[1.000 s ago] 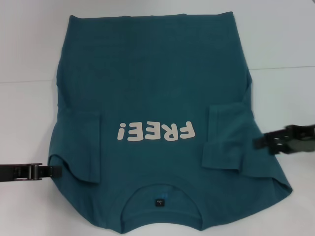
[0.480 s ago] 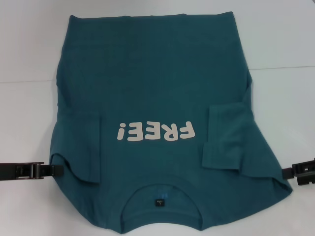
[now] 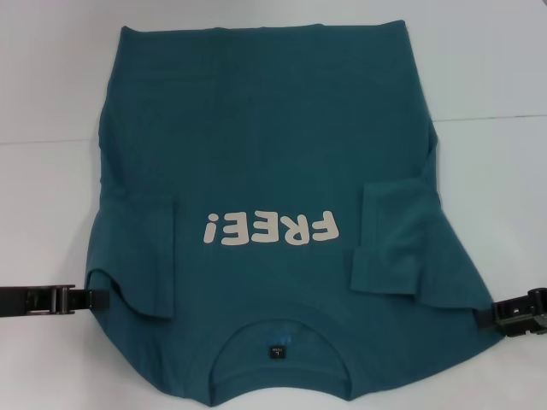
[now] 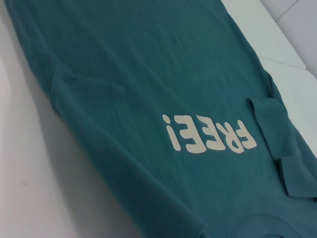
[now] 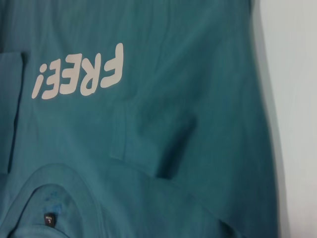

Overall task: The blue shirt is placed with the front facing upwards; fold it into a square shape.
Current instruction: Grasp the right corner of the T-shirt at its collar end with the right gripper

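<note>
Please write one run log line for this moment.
blue shirt: flat, front up, both sleeves folded in | left gripper: at its shoulder edge | right gripper: at opposite shoulder edge

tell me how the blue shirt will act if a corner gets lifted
The blue shirt would probably drape limply: its folded-in sleeves lie flat and wrinkled. It looks light, so it may drag across the white table instead of lifting cleanly.

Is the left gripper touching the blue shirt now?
Touching. In the head view, the left gripper tip meets the blue shirt at its shoulder edge, no gap.

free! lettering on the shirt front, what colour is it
Off-white, printed on the dark teal-blue cotton T-shirt; the "FREE!" lettering shows best in the left wrist view.
</note>
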Motion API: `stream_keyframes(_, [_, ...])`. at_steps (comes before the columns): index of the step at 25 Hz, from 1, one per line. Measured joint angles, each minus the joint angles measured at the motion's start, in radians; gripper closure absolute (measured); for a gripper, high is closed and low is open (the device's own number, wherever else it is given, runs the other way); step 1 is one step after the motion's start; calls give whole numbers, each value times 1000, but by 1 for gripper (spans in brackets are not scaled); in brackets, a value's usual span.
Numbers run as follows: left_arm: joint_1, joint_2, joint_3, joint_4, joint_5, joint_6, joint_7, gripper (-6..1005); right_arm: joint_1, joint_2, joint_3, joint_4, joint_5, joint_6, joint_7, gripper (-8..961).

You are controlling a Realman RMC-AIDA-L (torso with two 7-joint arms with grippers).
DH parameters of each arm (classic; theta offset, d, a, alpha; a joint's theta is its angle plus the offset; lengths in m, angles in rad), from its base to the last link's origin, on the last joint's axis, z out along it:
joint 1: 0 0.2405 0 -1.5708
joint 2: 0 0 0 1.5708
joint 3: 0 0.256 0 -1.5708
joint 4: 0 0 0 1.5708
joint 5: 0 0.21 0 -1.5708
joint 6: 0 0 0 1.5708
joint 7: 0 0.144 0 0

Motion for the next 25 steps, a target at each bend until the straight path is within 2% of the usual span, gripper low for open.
stream_keyframes(8, [0, 0, 4, 1, 0, 0, 0, 966, -2, -8, 2, 1, 0, 15, 8, 219])
stream_keyframes(18, [1, -2, 4, 3, 0, -2, 0, 966, 7, 8, -8, 7, -1, 52, 10, 219])
stream_keyframes(25, [2, -2, 1, 3, 0, -2, 0, 966, 41, 13, -15, 63, -1, 96, 11, 219])
